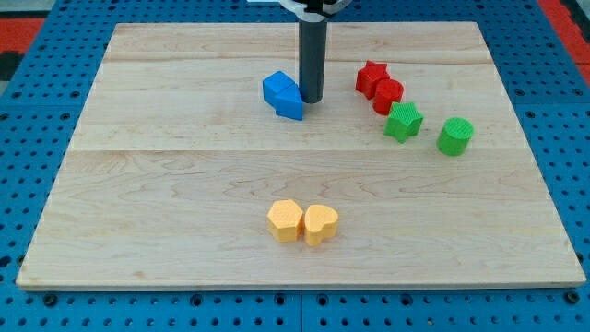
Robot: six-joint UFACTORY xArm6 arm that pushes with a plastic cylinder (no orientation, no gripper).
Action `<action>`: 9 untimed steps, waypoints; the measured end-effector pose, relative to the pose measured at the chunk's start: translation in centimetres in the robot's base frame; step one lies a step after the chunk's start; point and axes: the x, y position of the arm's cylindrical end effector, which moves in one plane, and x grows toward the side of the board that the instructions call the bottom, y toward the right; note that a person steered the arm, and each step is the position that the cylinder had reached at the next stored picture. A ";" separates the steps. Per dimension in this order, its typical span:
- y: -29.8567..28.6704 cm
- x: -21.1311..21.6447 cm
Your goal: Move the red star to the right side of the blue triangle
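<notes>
The red star lies at the view's upper right, touching a red round block just below it. Two blue blocks sit together at upper centre: a blue cube-like block and the blue triangle against its lower right. My tip stands on the board just right of the blue blocks, touching or nearly touching the triangle. The red star is about 65 px to the right of my tip.
A green star lies below the red round block, and a green cylinder is to its right. A yellow hexagon and a yellow heart sit side by side at lower centre. The wooden board is ringed by blue pegboard.
</notes>
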 end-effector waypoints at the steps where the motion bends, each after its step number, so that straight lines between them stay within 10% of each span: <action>1: 0.1 0.0; 4: 6.5 -10.1; 7: 10.0 -0.9; 9: 10.5 -5.2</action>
